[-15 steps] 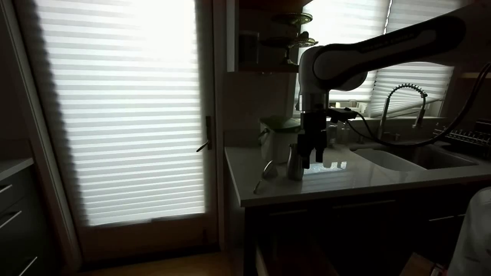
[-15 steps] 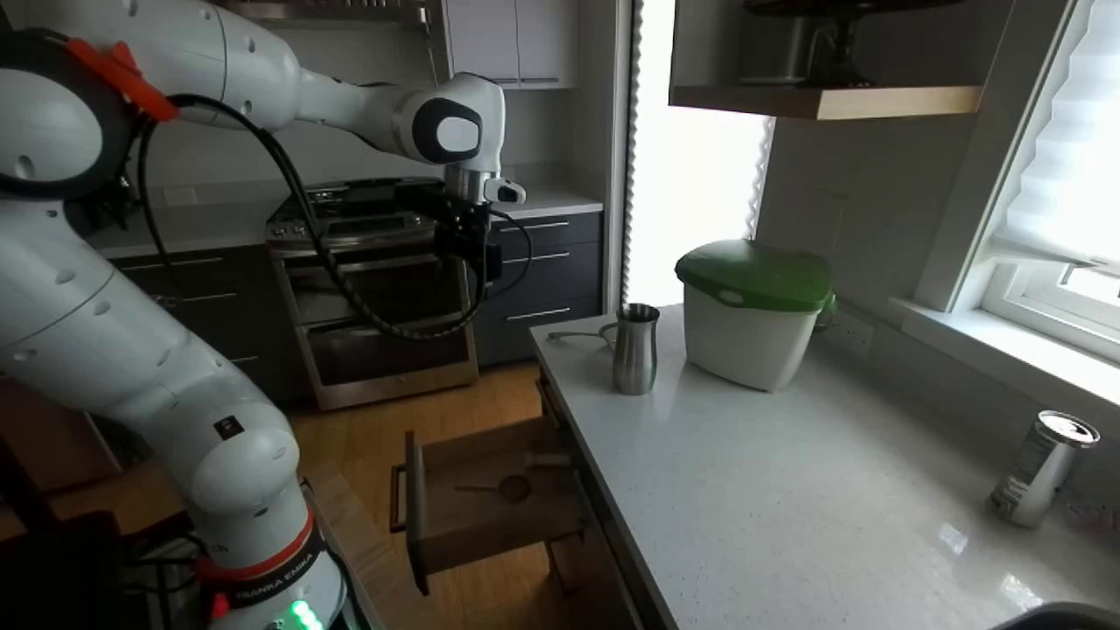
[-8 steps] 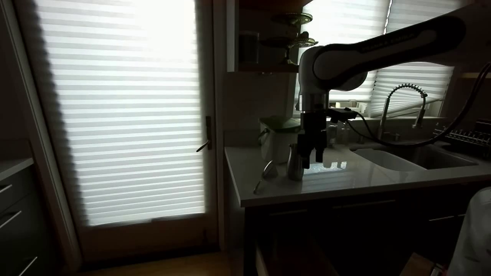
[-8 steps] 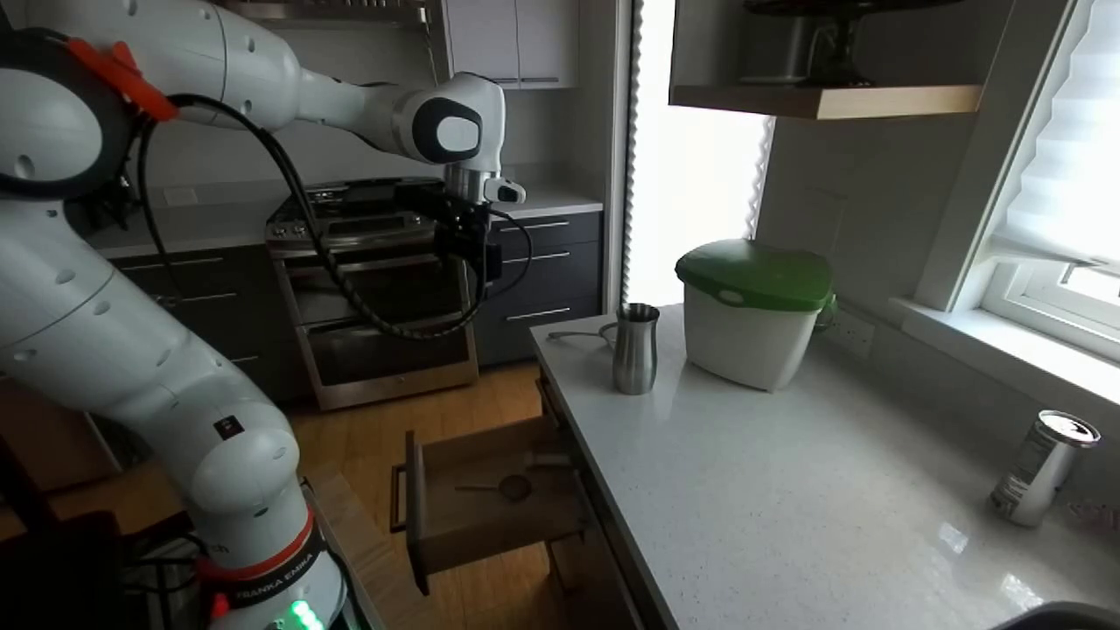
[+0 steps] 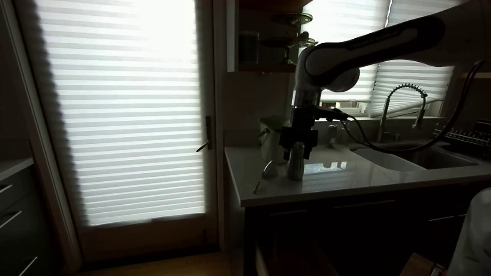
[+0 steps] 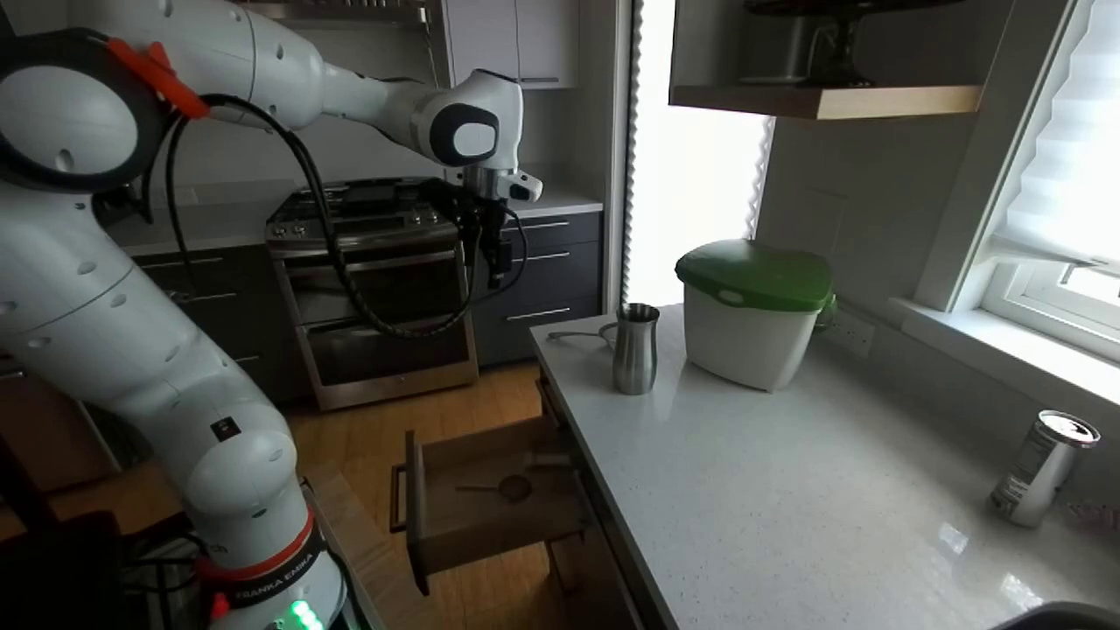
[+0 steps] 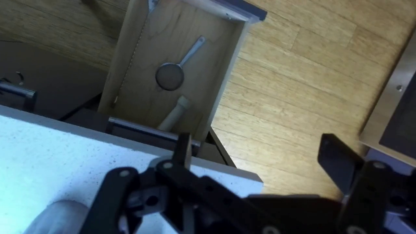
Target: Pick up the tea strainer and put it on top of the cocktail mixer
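a shiny grey round metal cocktail mixer (image 6: 636,350) stands up straight on a smooth pale grey countertop (image 6: 787,507). a thin silver metal strainer with a long handle (image 5: 271,171) is just beside the mixer, on the countertop too. its round end is tipped, and its handle points away from the mixer. a small round dark mesh strainer with a pale handle (image 7: 169,77) lies well below the mixer, in an open light brown wooden drawer (image 7: 162,35). a thick whitish rod (image 7: 174,113) is in there with it. i cannot tell which strainer the job means. the black two-finger gripper (image 7: 255,143) points down, and its jaws are spread wide. in an exterior view you can see space between the gripper and the mixer. the white rounded robot arm (image 6: 140,367) reaches over to hold the gripper there. a big white bin with a green lid (image 6: 744,337) stands near the mixer. a shiny silver can (image 6: 1044,468) is well apart from the mixer.
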Available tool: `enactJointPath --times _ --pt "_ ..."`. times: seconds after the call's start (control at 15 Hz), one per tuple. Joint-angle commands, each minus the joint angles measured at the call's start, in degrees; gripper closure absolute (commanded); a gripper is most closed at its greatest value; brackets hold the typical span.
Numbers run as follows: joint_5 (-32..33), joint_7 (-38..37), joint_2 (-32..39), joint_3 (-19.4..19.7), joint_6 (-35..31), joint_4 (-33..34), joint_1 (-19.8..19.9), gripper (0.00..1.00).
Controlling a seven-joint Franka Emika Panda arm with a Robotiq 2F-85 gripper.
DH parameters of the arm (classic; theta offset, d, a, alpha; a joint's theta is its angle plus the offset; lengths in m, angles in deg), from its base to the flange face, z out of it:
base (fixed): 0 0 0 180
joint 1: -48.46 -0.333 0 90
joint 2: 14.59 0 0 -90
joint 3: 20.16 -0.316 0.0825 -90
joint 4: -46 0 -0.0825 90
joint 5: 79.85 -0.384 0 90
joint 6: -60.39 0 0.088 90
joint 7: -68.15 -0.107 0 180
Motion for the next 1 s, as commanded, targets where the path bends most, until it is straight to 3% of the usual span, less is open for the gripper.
enactJointPath --times 0.0,0.8,0.87,0.93 --pt "-3.0 -8.2 4.6 -0.6 -5.4 2.0 1.8 0.00" --pt "-2.0 -43.4 18.0 -2.2 -34.5 -1.7 1.1 0.00" --pt "-2.8 -38.1 17.0 -1.7 -30.5 -0.1 1.0 0.00" --pt "-2.7 -38.6 17.7 -1.7 -31.5 -0.3 0.9 0.00"
